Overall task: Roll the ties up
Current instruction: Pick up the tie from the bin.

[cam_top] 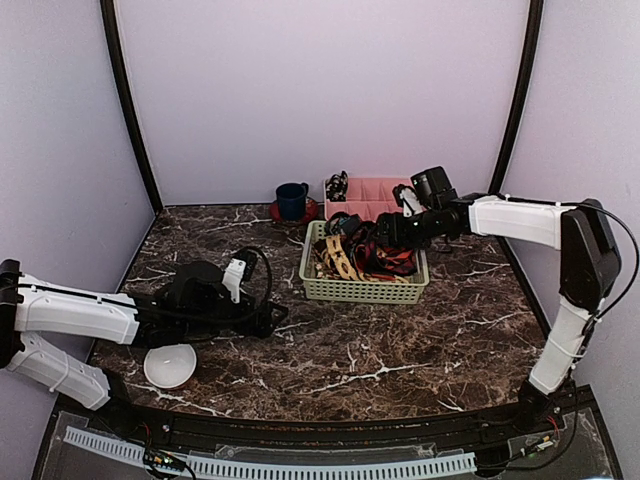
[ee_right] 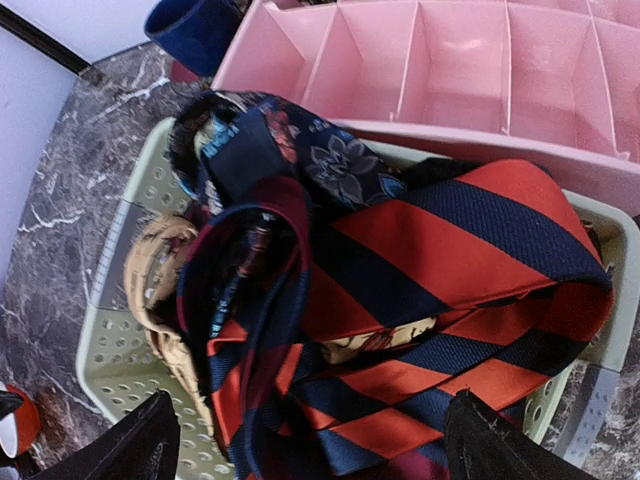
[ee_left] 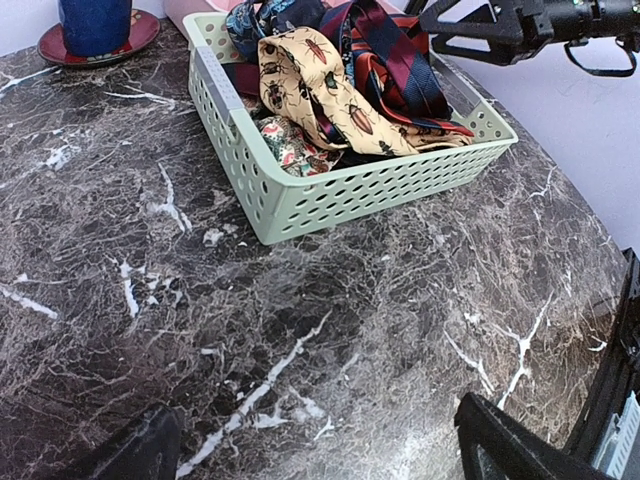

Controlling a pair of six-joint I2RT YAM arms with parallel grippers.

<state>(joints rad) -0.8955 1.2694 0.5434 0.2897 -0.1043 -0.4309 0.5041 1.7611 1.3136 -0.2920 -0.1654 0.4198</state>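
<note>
Several ties lie heaped in a green basket [cam_top: 400, 290]. A red and navy striped tie [ee_right: 450, 240] is on top, also seen in the left wrist view [ee_left: 400, 60]. A tan insect-print tie [ee_left: 320, 95] hangs towards the basket's near wall, and a dark floral tie [ee_right: 310, 150] lies at the back. My right gripper [cam_top: 378, 236] hovers open over the heap [ee_right: 315, 450], holding nothing. My left gripper [cam_top: 262, 312] is open and empty, low over the marble table left of the basket [ee_left: 320, 455].
A pink divided organizer [cam_top: 372, 192] stands behind the basket, with small items in its left end. A blue mug [cam_top: 292, 199] on a red saucer is to its left. A white bowl [cam_top: 170, 365] sits beside the left arm. Black cables loop at the left wrist.
</note>
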